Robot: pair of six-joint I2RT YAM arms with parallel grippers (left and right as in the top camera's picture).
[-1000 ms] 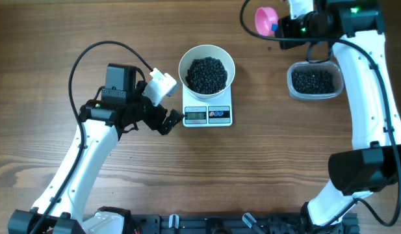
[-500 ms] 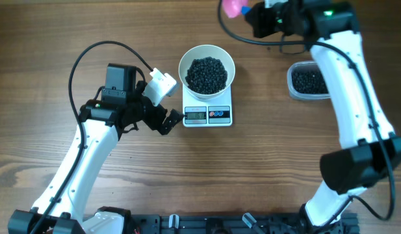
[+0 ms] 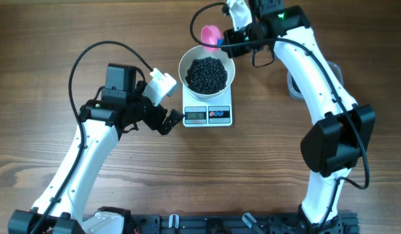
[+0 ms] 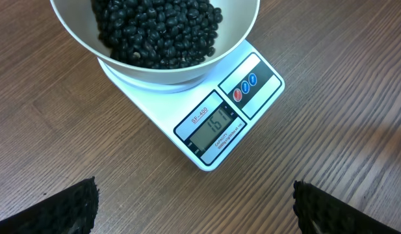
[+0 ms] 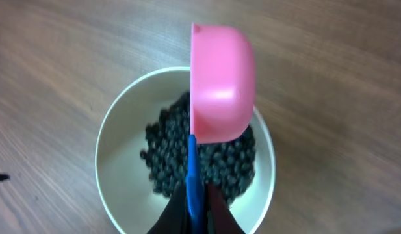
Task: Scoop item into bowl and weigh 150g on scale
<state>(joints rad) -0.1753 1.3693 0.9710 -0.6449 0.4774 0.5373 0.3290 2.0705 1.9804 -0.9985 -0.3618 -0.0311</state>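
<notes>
Black beans [image 3: 206, 73] lie heaped in the white bowl [image 3: 182, 65], which sits on the scale [image 3: 207, 115]. Right gripper [image 3: 226, 41], at the bowl's upper-right rim, is pressed together on the blue handle of a pink scoop [image 5: 221, 84] tipped on its side just above the beans. Left gripper [image 3: 166, 103], spread wide and pinching nothing, hangs just left of the scale.

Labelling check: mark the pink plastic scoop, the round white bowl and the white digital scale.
pink plastic scoop [image 5: 223, 84], right wrist view, outer side of its cup.
round white bowl [image 5: 119, 162], right wrist view, bare inner wall, left side.
white digital scale [image 4: 216, 127], left wrist view, its grey display.
</notes>
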